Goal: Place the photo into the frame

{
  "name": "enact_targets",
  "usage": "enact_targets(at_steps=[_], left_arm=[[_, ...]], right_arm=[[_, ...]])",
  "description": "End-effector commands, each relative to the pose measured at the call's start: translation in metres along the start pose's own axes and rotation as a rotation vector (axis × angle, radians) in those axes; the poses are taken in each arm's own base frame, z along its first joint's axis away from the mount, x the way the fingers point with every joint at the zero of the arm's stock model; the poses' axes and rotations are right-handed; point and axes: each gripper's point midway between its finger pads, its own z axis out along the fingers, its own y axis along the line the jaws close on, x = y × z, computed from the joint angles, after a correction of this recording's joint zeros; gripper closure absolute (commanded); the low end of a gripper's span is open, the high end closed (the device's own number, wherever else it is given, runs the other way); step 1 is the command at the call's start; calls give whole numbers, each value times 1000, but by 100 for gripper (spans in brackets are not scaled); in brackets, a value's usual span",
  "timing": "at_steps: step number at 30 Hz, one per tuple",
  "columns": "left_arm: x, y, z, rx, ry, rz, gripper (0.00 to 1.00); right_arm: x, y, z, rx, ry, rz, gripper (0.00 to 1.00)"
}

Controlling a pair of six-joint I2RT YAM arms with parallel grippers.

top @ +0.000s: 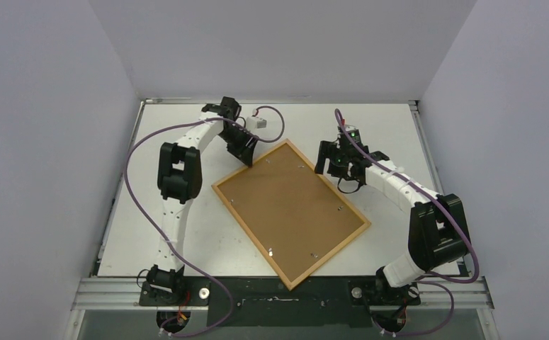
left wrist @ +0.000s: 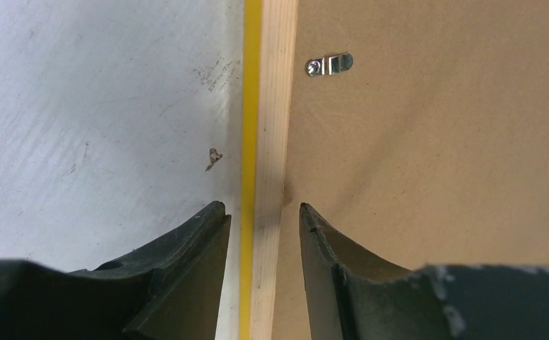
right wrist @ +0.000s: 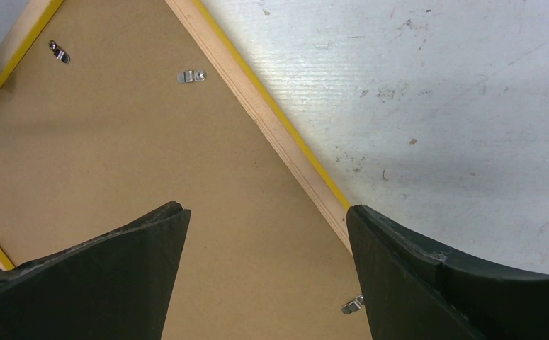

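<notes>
The left gripper [left wrist: 261,207] has its jaws partly spread astride the far-left rail of the frame [left wrist: 270,106], one finger over the bare table [top: 399,127], the other over the brown backing panel [top: 289,205]. A sliver of space shows on each side of the rail, so it is not pinching yet. The right gripper [right wrist: 265,208] hovers with its jaws wide apart above the far-right rail, gripping nothing.

The frame lies back-up in the middle of the table, turned so that one corner points to the far edge and one to the near edge. The backing panel sits inside it. A turn clip [left wrist: 330,64] lies on the panel just beside the rail.

The photo is not in view; whether it lies beneath the panel cannot be told.

The step in hand looks like taking hold of the frame by its far rails. Next, the left jaws would need to close squarely on the thin rail without sliding the frame.
</notes>
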Motion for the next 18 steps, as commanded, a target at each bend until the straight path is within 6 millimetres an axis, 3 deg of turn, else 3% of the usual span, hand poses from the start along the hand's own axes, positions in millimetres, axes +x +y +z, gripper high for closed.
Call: enact_targets(at_steps=[1, 11, 18], left_arm=[[-7, -6, 0, -20, 21, 104, 61], [-12, 10, 8, -87, 39, 96, 68], [-9, 19, 10, -127, 32, -9, 88]], right_arm=[[-10, 6, -3, -38, -51, 13, 16], [-14, 10, -7, -61, -72, 18, 17], [-16, 12, -8, -73, -85, 20, 18]])
